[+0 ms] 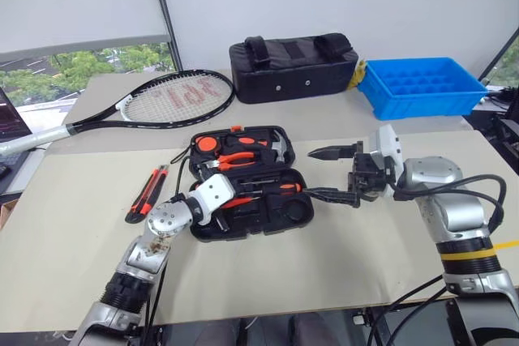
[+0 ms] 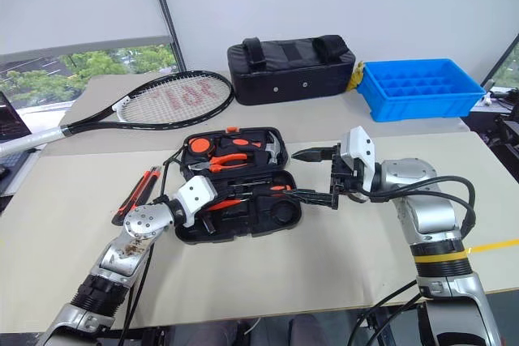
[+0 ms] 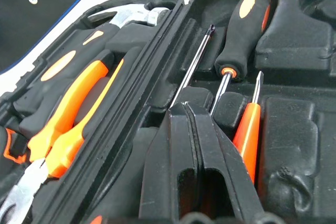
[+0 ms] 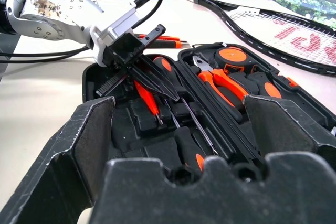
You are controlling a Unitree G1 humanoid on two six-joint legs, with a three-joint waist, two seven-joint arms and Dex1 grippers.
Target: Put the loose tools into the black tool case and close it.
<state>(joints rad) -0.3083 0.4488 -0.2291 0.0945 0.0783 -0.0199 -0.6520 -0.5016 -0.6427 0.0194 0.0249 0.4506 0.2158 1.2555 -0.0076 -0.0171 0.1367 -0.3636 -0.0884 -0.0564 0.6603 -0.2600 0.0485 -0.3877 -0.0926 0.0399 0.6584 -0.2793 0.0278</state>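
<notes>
The black tool case (image 1: 285, 223) lies open at the table's middle. Its far half holds orange-handled pliers (image 1: 240, 158) and other tools. In the near half lie a black-and-orange screwdriver (image 3: 242, 23) and a thin orange screwdriver (image 3: 247, 132). My left gripper (image 3: 186, 109) is shut and reaches low into the near half; a long thin screwdriver shaft (image 3: 197, 61) runs out from under its fingertips. An orange-black utility knife (image 1: 147, 194) lies on the table left of the case. My right gripper (image 1: 332, 173) hangs open just right of the case, pointing at it, holding nothing.
A tennis racket (image 1: 174, 96) lies at the back left. A black fabric bag (image 1: 292, 66) and a blue compartment tray (image 1: 422, 85) stand at the back. Bare tabletop lies in front of the case and to its right.
</notes>
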